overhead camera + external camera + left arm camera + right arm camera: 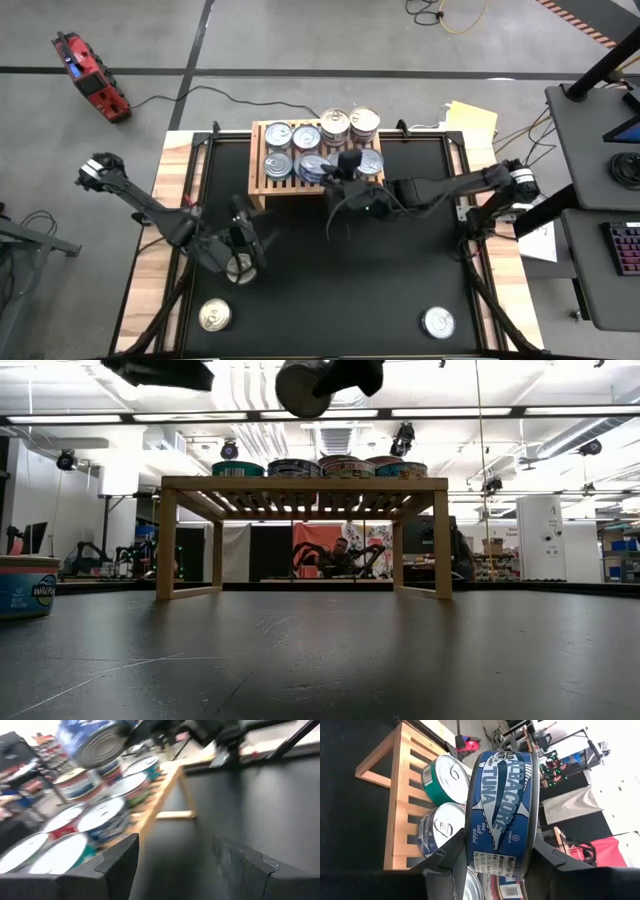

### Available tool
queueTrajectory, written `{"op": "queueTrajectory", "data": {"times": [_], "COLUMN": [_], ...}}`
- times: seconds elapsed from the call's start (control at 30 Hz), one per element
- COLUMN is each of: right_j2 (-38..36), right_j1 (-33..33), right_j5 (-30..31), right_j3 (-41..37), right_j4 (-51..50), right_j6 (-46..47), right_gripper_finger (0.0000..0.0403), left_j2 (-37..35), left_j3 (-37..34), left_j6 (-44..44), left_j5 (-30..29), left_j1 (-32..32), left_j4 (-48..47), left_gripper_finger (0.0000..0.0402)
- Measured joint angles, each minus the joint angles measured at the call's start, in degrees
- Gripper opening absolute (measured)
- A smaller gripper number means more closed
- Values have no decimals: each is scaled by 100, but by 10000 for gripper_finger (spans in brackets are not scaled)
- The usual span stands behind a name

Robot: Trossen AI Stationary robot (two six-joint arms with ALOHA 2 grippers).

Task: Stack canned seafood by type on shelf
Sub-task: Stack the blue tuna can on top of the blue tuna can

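Bench (330,300), black-topped with pale wood edges, carried all items. Shelf (262,185), light-wood slatted rack on short legs, stood at the bench's 12 o'clock edge; about eight tins sat on its top, among them a green-labelled tin (445,781) and a blue-labelled one (436,832) on the slats. Right tool (348,170) hung over the shelf's 5 o'clock corner, its fingers clamped on the flat faces of a blue albacore tuna can (502,815), the can tilted but roughly upright and clear of the tins below. Left tool (240,262) stood at 7 o'clock from the shelf, fingers apart, over a loose tin (240,268); contact could not be told. Two further tins lay well apart near the bench's 6 o'clock edge: one at 7 o'clock (214,316), one at 5 o'clock (438,322).
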Motion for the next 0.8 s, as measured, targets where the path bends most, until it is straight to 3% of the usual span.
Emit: {"op": "queueTrajectory", "data": {"times": [0.13, 0.4, 0.8], "right_j2": [22, 132, 444], "right_j1": [-223, -550, -564], "right_j5": [-278, -478, -511], "right_j3": [13, 16, 394], "right_j4": [-8, 44, 121], "right_j6": [-162, -507, -423], "right_gripper_finger": [132, 132, 132], "left_j2": [-269, -769, -839], "left_j3": [-66, -467, -1557], "left_j6": [-199, -396, 263], "left_j5": [-563, -417, -443], "left_j1": [6, 6, -10], "left_j4": [-740, -749, 1476], "left_gripper_finger": [235, 235, 233]}}
